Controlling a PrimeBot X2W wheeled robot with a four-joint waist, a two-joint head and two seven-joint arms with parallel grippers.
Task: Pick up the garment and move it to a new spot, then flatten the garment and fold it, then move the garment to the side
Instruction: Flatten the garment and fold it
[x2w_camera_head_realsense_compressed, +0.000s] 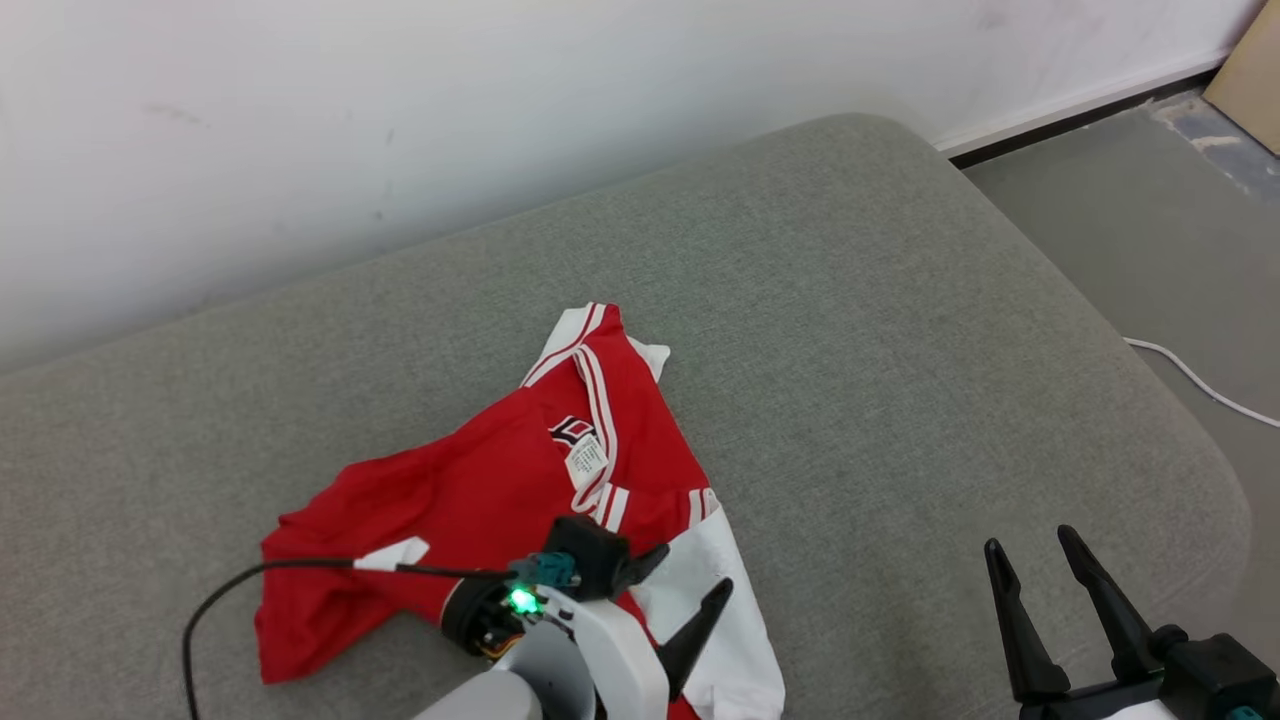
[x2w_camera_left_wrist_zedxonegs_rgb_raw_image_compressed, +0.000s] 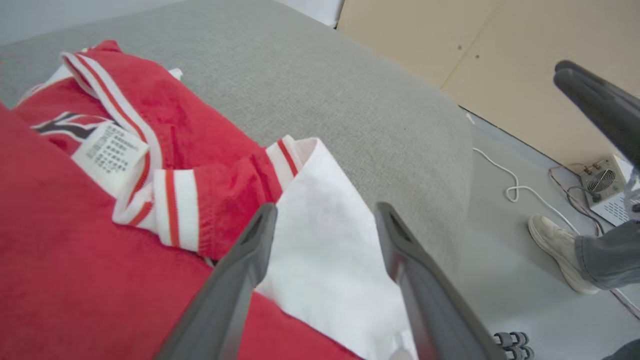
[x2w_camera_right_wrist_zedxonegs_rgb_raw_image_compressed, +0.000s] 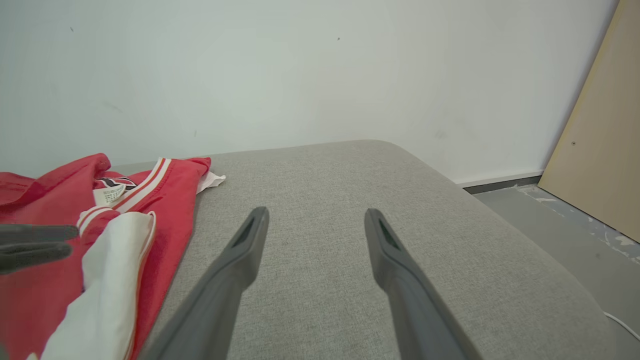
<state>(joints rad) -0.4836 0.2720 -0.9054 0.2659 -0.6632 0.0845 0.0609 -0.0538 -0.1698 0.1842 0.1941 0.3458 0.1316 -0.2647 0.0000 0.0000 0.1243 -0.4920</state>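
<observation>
Nearest, at 6 o'clock in the head view, the left tool (x2w_camera_head_realsense_compressed: 695, 570) is seen with its fingers spread apart above the white panel of the garment (x2w_camera_head_realsense_compressed: 480, 490); nothing is held, and whether the cloth is touched cannot be told. At 4 o'clock the right tool (x2w_camera_head_realsense_compressed: 1030, 540) is likewise held wide apart and empty, over bare grey cushion (x2w_camera_head_realsense_compressed: 900, 330). A black cable (x2w_camera_head_realsense_compressed: 215, 600) is draped from the left wrist across the garment's near-left corner. The red garment is found crumpled at the cushion's near middle, with its striped white trim and label turned up and its white panel reaching the bottom of the view. A broad bare stretch of cushion is left open from 12 to 3 o'clock of the garment. The cushion's rounded edge is traced from 1 to 4 o'clock, with grey floor (x2w_camera_head_realsense_compressed: 1120, 200) beyond it, where a white cord (x2w_camera_head_realsense_compressed: 1200, 385) is laid. A person's shoe (x2w_camera_left_wrist_zedxonegs_rgb_raw_image_compressed: 555, 250) is seen on that floor in the left wrist view. Farthest, the cushion's back edge is met by a white wall (x2w_camera_head_realsense_compressed: 500, 120).
</observation>
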